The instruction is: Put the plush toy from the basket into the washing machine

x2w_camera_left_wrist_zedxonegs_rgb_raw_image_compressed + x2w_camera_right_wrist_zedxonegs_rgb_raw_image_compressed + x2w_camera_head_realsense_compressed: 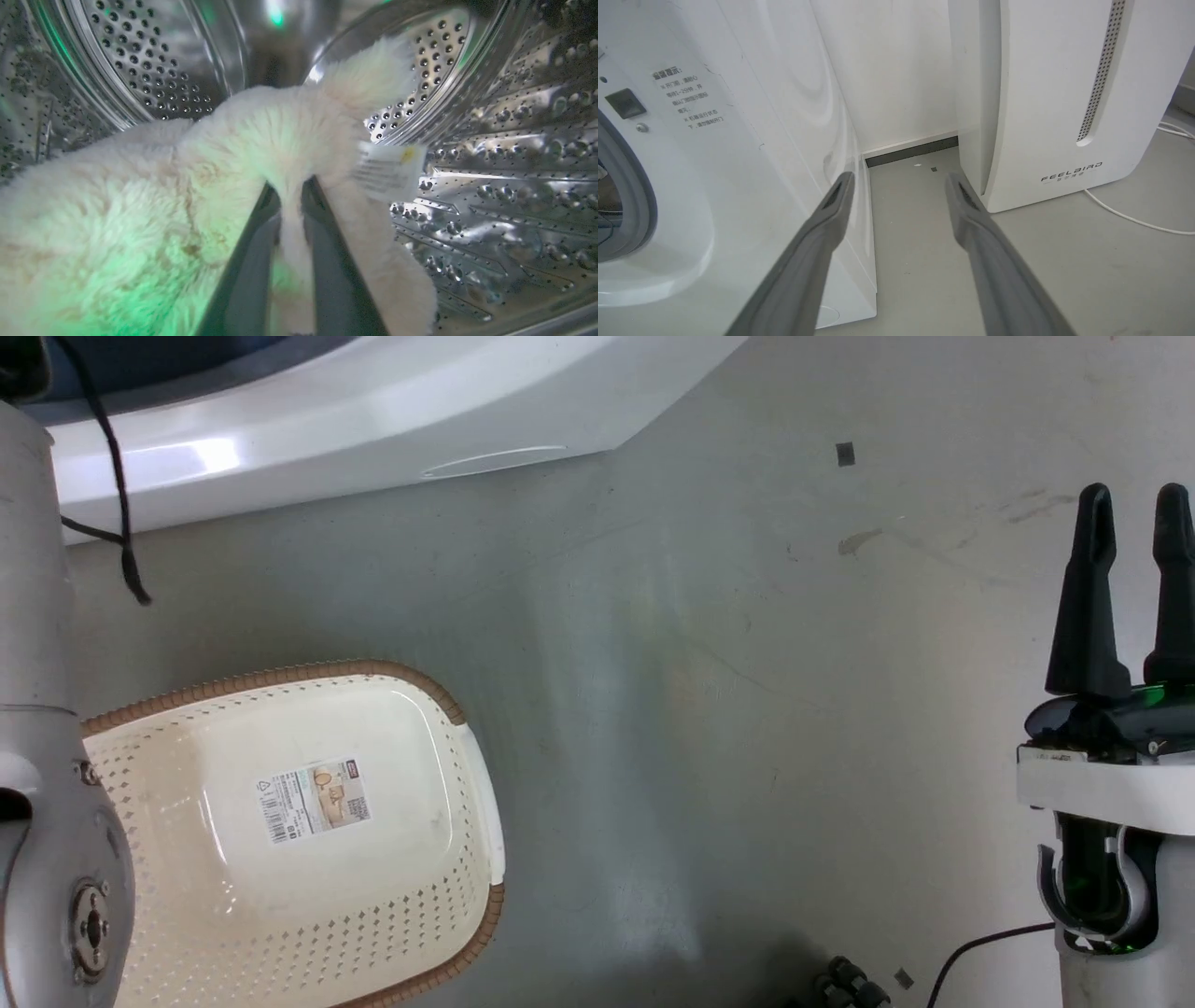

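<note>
In the left wrist view the fluffy cream plush toy (261, 140) lies inside the shiny perforated steel drum (490, 154) of the washing machine. Its white printed tag (385, 170) sticks out to the right. My left gripper (290, 184) is shut on a thin fold of its fur. The cream basket (280, 677) stands on the floor at the lower left of the head view, holding nothing but its bottom label (313, 800). The washing machine (355, 411) crosses the top; its white front (738, 140) and grey gasket (630, 196) show at left. My right gripper (1131, 518) (900, 176) is open over the floor.
My pale left forearm (37, 756) runs up the head view's left edge, with a black cable (112, 476) hanging beside it. A plain white slanted appliance (1055, 93) stands right of the washer, with a white cord (1125, 217) on the grey floor beside it.
</note>
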